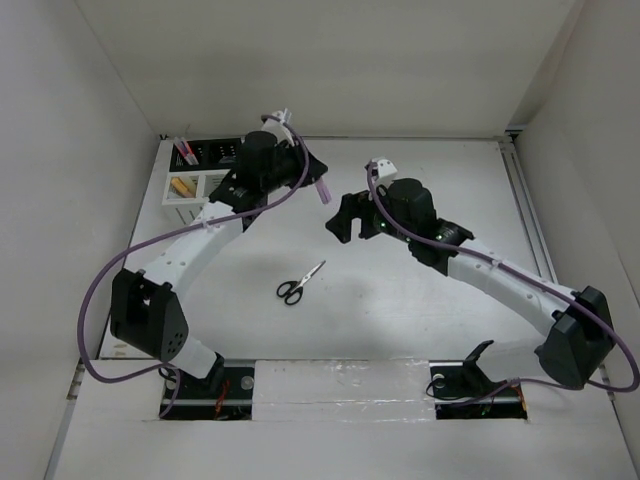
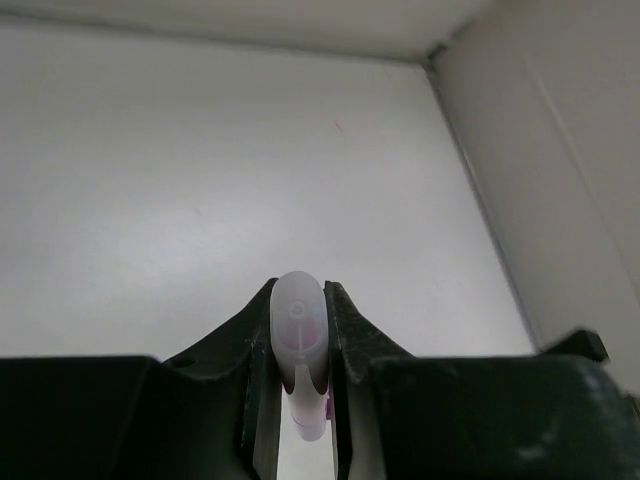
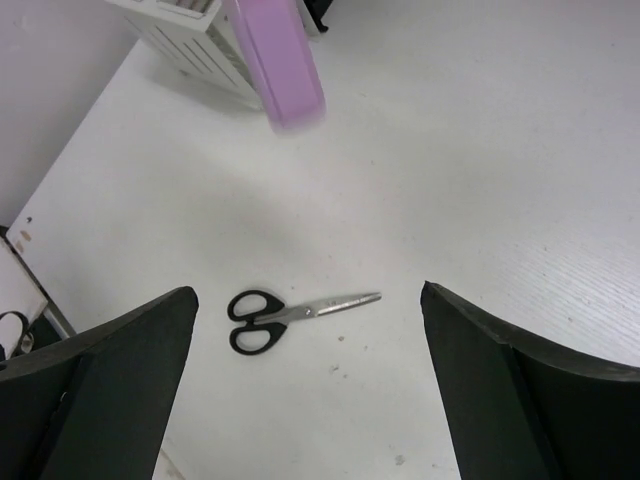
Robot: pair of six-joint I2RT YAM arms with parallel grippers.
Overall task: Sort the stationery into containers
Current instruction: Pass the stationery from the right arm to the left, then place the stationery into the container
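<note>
My left gripper (image 1: 312,178) is shut on a pale pink marker (image 1: 323,190) and holds it in the air to the right of the containers. In the left wrist view the marker (image 2: 298,335) stands end-on between the fingers. The black-handled scissors (image 1: 300,283) lie closed on the table's middle. My right gripper (image 1: 345,215) is open and empty, high above the scissors (image 3: 290,315), which show between its fingers (image 3: 120,360). The white slatted organizer (image 1: 195,190) and the black mesh holder (image 1: 215,154) stand at the back left, with pens in them.
The table is walled on the left, back and right. The pink marker (image 3: 275,60) hangs close in front of the right wrist camera, with the white organizer (image 3: 190,40) behind it. A taped strip runs along the near edge (image 1: 340,380).
</note>
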